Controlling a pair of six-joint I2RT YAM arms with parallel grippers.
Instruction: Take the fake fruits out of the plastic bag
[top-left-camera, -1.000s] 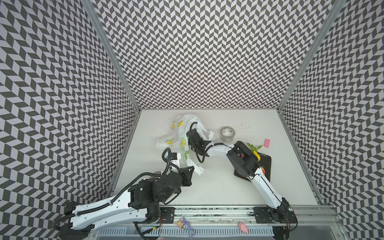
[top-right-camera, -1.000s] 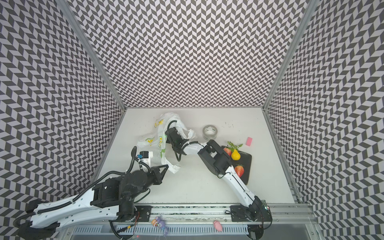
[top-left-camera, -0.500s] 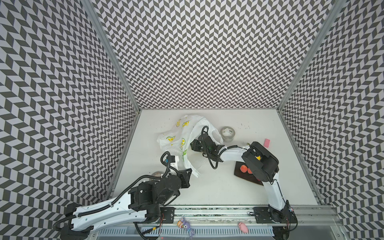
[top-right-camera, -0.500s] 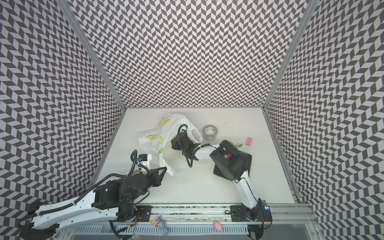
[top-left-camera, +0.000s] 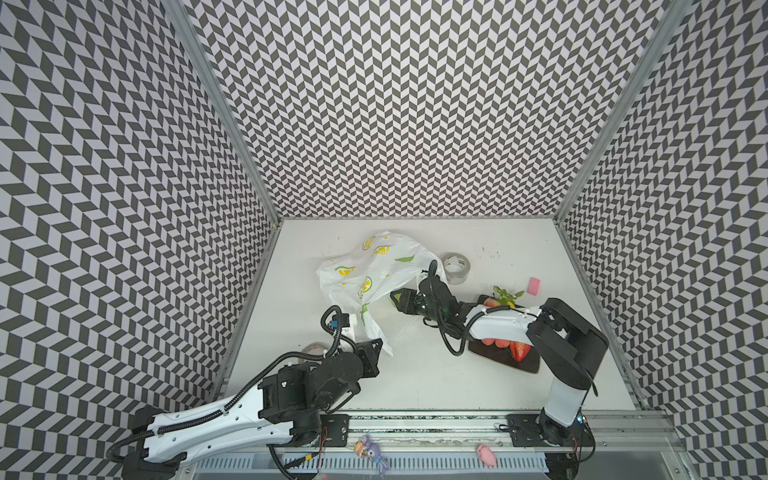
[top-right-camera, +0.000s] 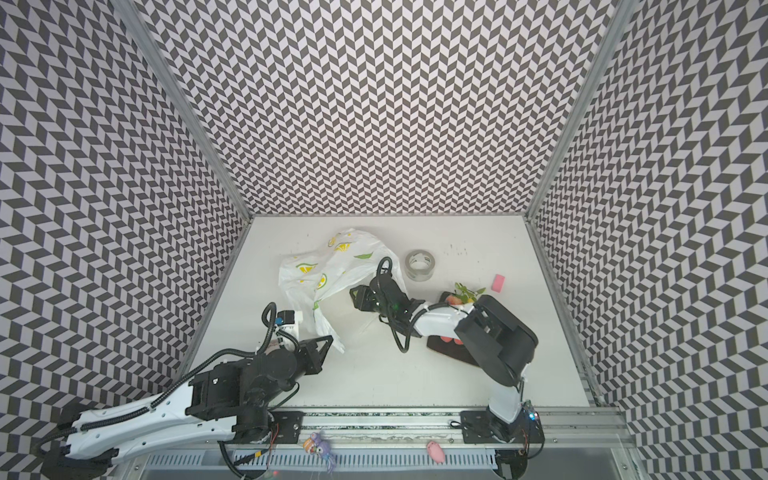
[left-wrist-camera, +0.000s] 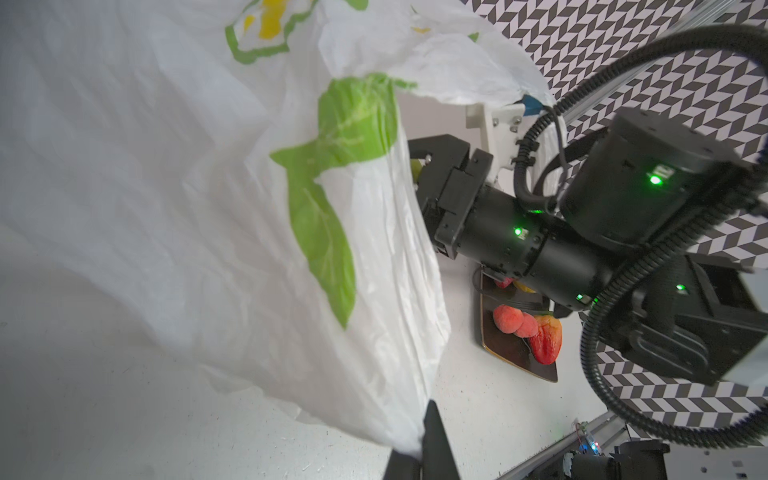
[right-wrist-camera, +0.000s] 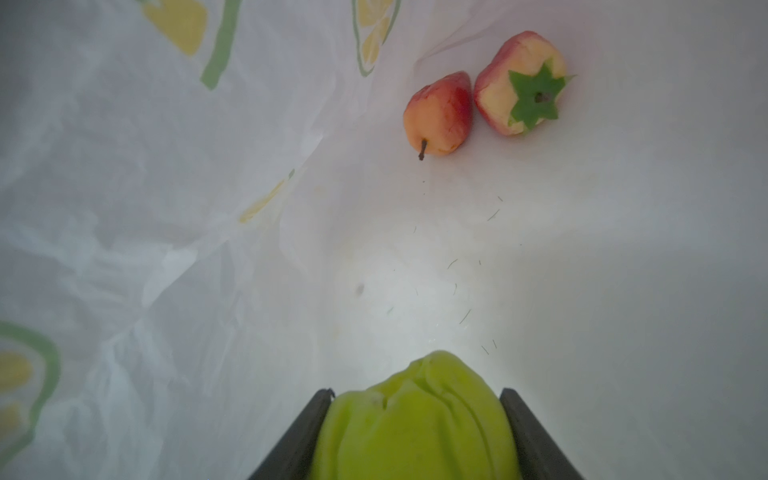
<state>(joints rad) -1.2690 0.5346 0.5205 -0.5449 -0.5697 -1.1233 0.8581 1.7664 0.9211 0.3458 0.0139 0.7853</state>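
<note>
Several fake fruits (top-left-camera: 519, 351) already lie on the dark tray (top-left-camera: 490, 353) in a top view, apart from the plastic bag (top-left-camera: 374, 270); in the left wrist view the left gripper (left-wrist-camera: 415, 453) pinches the bag's edge; in the right wrist view the right gripper (right-wrist-camera: 415, 399) clasps a green fruit (right-wrist-camera: 415, 436) at its mouth, with a pear (right-wrist-camera: 438, 114) and an apple-like piece (right-wrist-camera: 521, 83) left inside.

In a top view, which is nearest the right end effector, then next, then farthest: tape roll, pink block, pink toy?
1. tape roll, just behind the right end effector
2. pink block, far right
3. pink toy, front rail
</note>
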